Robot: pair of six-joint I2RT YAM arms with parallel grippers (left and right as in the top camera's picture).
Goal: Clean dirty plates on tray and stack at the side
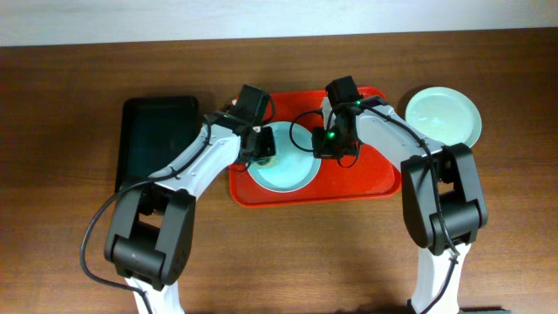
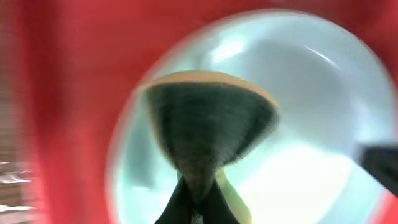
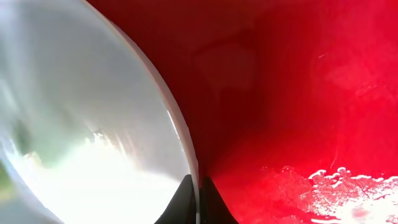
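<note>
Left wrist view is badly blurred. A sponge (image 2: 211,118) fills the centre, with a yellow edge and a dark green fibrous scouring face. The left gripper (image 2: 196,208) is cut off at the bottom edge, its fingers pinching the sponge's narrow lower end. Behind it is the pale blue plate (image 2: 311,99), round, smooth and glossy, lying in the red tray (image 2: 56,112).

Right wrist view shows only an arc of that plate. Only the tips of the right gripper (image 3: 198,202) show, fingers pinching the thin rim. The tray floor is glossy plastic with white glare at lower right.

Overhead, both arms hide much of the plate and tray. A mint plate (image 1: 443,115) rests on the brown wood-grain surface (image 1: 70,87) right of the tray. A black tray (image 1: 157,139) lies to the left, its corner under the left arm.
</note>
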